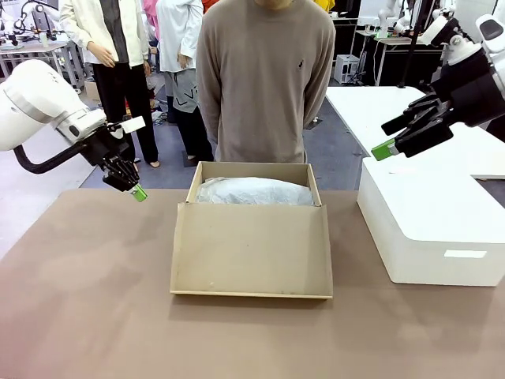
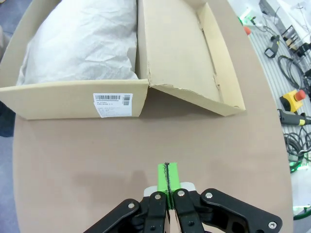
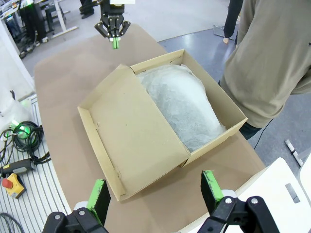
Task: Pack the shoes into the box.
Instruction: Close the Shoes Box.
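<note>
The tan cardboard shoebox (image 1: 252, 170) sits mid-table on the brown table (image 1: 79, 300), toward the far side, with its long axis running left to right. Its wide flap lid (image 1: 251, 249) lies open, pointing toward the robot. Crumpled white tissue paper (image 1: 254, 192) mounds inside. The left gripper (image 1: 139, 193) hangs left of the box with its fingers pressed together. The right gripper (image 1: 384, 137) hovers with its fingers spread.

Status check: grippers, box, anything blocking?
Left gripper shut, empty, hovering left of box. Right gripper open, raised near white box. Lid open toward robot, tissue paper covering the inside. Person behind box; nothing in the way.
</note>
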Available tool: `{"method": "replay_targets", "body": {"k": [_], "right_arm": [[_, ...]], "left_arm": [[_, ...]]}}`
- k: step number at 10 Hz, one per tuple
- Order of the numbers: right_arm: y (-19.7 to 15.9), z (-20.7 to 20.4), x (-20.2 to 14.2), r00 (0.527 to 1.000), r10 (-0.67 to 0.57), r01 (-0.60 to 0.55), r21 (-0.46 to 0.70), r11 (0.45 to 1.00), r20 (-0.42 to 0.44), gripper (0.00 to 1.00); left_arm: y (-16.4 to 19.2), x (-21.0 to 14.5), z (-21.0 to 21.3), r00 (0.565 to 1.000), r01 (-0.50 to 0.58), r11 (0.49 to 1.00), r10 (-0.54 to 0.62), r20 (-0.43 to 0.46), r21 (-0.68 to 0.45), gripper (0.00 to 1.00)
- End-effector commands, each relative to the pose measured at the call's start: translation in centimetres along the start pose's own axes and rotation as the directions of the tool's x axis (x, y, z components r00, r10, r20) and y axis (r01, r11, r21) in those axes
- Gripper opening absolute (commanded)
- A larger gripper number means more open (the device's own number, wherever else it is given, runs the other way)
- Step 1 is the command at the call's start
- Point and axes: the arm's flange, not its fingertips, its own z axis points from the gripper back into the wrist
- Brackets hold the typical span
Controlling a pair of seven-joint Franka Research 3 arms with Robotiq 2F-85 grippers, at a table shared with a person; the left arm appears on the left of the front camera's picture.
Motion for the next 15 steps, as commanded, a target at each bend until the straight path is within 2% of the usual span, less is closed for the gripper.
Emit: {"method": "replay_targets", "body": {"k": [1,6,9,12,13,15], "right_arm": [[-0.2,-0.1,0.1,1.000,0.007,-0.007,0.014,1.000,0.020,1.00],[-0.2,-0.1,0.1,1.000,0.007,-0.007,0.014,1.000,0.020,1.00],[-0.2,-0.1,0.1,1.000,0.007,-0.007,0.014,1.000,0.020,1.00],[-0.2,-0.1,0.1,1.000,0.007,-0.007,0.014,1.000,0.020,1.00],[-0.2,-0.1,0.1,1.000,0.007,-0.007,0.014,1.000,0.020,1.00],[-0.2,-0.1,0.1,1.000,0.007,-0.007,0.014,1.000,0.020,1.00]], "left_arm": [[0.1,-0.1,0.2,1.000,-0.001,1.000,0.001,0.005,-0.009,0.00],[0.6,0.6,-4.4,0.998,0.060,0.998,-0.060,0.019,-0.001,0.00],[1.6,-0.1,-7.1,0.995,0.095,0.992,-0.092,0.037,-0.087,0.00],[2.6,-1.1,-7.9,0.988,0.132,0.978,-0.115,0.106,-0.159,0.00],[2.9,-1.4,-8.0,0.982,0.144,0.969,-0.114,0.153,-0.201,0.00],[3.2,-1.6,-8.3,0.982,0.139,0.968,-0.108,0.153,-0.211,0.00]]}}
